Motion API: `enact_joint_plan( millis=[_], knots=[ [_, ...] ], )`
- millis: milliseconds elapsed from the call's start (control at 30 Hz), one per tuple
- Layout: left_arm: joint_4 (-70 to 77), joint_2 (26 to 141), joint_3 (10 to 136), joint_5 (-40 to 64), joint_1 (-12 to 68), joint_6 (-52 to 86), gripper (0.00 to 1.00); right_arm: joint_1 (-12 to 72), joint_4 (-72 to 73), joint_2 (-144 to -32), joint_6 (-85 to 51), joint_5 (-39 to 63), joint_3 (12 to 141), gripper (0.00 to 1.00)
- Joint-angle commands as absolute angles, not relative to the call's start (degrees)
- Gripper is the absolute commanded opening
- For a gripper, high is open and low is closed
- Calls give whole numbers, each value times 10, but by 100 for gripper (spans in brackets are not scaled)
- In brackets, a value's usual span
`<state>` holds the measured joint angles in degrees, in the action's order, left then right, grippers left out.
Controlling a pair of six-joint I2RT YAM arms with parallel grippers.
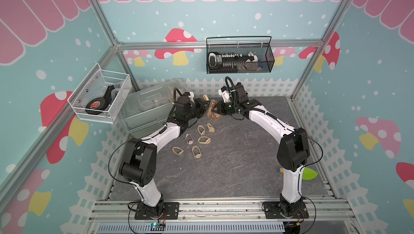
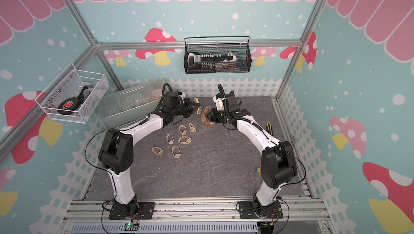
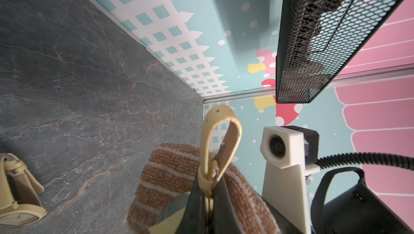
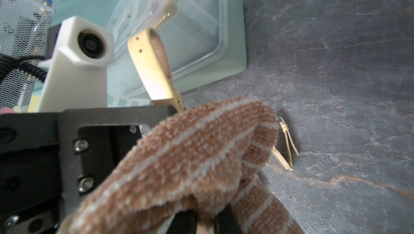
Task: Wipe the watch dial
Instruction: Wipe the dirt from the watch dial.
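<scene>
My left gripper is shut on a cream watch, pinching it near the buckle. The watch strap loops out past the fingertips. Facing it at the back middle of the table, my right gripper is shut on a brown striped cloth. The cloth bulges against the held watch and hangs well above the table. The cloth and the left fingers hide the watch dial.
Several other cream watches lie on the grey table between the arms, one close by. A clear lidded bin stands at the back left. A black mesh basket and a white wire basket hang on the walls. A utility knife lies right.
</scene>
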<state>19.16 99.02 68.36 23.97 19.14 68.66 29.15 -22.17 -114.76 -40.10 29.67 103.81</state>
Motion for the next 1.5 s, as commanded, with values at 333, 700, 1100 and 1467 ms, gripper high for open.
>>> enact_joint_plan(
  millis=[333, 700, 1100, 1467],
  knots=[
    [199, 964, 702, 294, 203, 695, 0, 267, -151, -1183, -443, 285, 1012, 0],
    [231, 963, 681, 295, 192, 715, 0, 222, -174, -1067, -391, 273, 897, 0],
    [248, 1000, 687, 301, 192, 731, 0, 222, -191, -980, -370, 263, 822, 0],
    [203, 1056, 729, 300, 206, 722, 0, 229, -197, -956, -370, 269, 815, 0]
  ],
)
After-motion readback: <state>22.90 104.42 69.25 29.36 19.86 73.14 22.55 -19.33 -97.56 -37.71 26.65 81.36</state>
